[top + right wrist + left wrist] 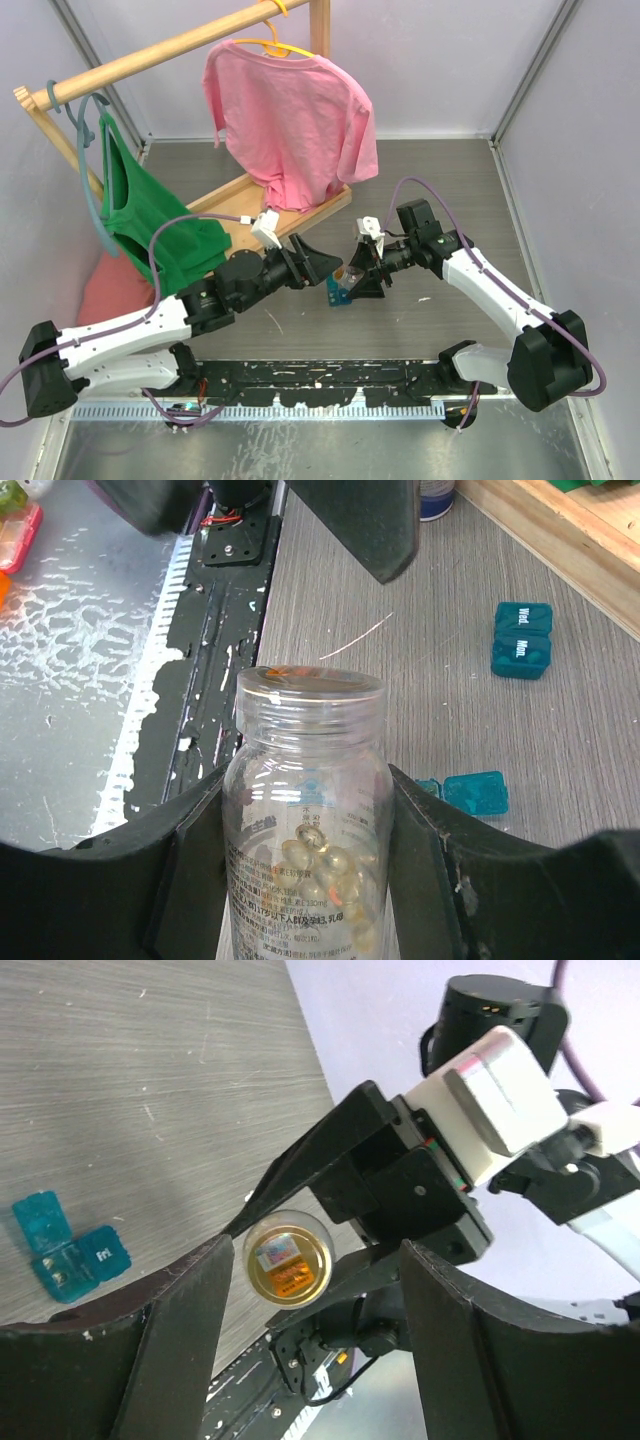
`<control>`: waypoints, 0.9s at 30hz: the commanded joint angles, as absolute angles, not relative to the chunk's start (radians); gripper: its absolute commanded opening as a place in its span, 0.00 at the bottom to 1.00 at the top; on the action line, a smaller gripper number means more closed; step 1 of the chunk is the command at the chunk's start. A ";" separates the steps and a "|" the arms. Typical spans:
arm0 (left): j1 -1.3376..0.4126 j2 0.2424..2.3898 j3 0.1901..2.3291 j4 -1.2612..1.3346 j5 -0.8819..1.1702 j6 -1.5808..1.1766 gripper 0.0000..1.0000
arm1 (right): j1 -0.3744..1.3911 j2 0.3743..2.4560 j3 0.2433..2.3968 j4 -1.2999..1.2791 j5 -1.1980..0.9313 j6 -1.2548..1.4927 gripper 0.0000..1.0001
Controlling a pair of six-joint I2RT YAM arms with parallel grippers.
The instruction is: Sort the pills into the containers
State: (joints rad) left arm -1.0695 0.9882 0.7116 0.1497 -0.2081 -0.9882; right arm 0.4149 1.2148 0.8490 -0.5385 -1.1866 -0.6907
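- Bottle (305,850) of pills, clamped in right gripper (305,780), lies lengthwise along it, mouth facing open, empty left gripper (312,1252).
- Teal container (522,640) reads "Wed.", "Mon."

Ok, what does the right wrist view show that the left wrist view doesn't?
Only the right wrist: the pill bottle side on, yellow capsules inside, and a closed teal container lettered Wed. and Mon. Only the left wrist: the bottle's round end seen face on, with the left end effector open, facing it. Both: the bottle clamped in the right end effector, and an open teal container on the table, likely the same one.
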 commanded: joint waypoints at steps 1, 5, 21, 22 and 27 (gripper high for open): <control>-1.075 1.021 0.767 0.103 -0.253 -1.008 0.67 | 0.410 1.197 0.898 -0.516 -1.193 -0.705 0.01; -1.076 1.054 0.791 0.089 -0.237 -1.013 0.65 | 0.411 1.198 0.897 -0.517 -1.193 -0.705 0.01; -1.084 1.106 0.808 0.106 -0.190 -1.022 0.62 | 0.410 1.197 0.897 -0.515 -1.196 -0.704 0.01; -1.084 1.107 0.807 0.107 -0.189 -1.024 0.61 | 0.410 1.198 0.897 -0.515 -1.196 -0.704 0.01; -1.084 1.112 0.801 0.116 -0.175 -1.029 0.57 | 0.410 1.199 0.897 -0.515 -1.198 -0.704 0.01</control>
State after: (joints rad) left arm -1.0798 1.1122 0.7689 0.0765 -0.1925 -1.0164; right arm 0.4149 1.2148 0.8490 -0.5385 -1.1828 -0.6907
